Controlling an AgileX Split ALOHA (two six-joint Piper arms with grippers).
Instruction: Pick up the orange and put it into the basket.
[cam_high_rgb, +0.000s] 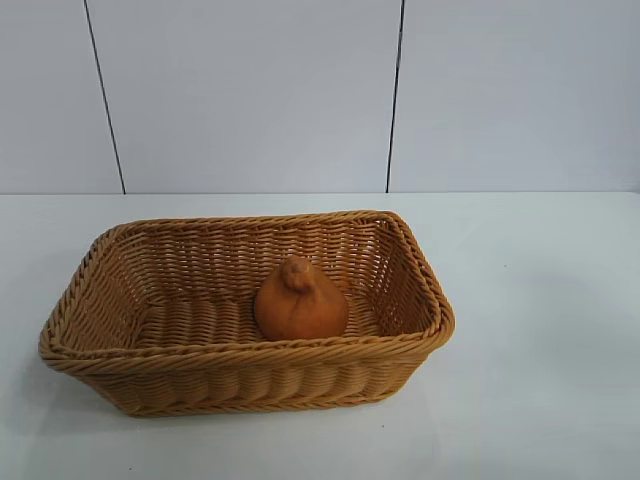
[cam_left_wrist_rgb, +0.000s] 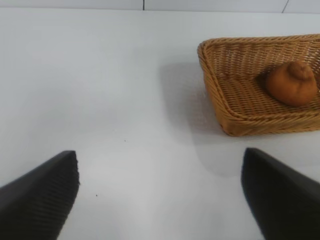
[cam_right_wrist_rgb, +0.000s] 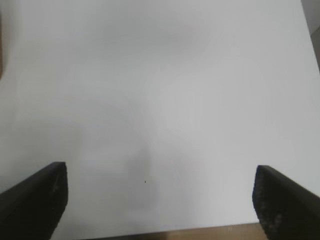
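The orange (cam_high_rgb: 300, 303) sits upright inside the basket (cam_high_rgb: 100, 250). From the left gripper (cam_left_wrist_rgb: 160, 195) it lies at 2 o'clock. Both the left and the right gripper (cam_right_wrist_rgb: 160, 200) hold their jaws wide open and empty over the bench (cam_high_rgb: 540, 330).

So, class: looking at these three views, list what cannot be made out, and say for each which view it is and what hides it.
- Exterior view: neither arm shows; both lie outside the frame.
- Exterior view: the underside of the orange is hidden by the near rim of the basket.
- Left wrist view: the basket's far end is cut off by the picture's edge.
- Right wrist view: only bare table between the open right tool; basket and orange fall outside.
- Both wrist views: only the tips of each tool show, as with the left tool.
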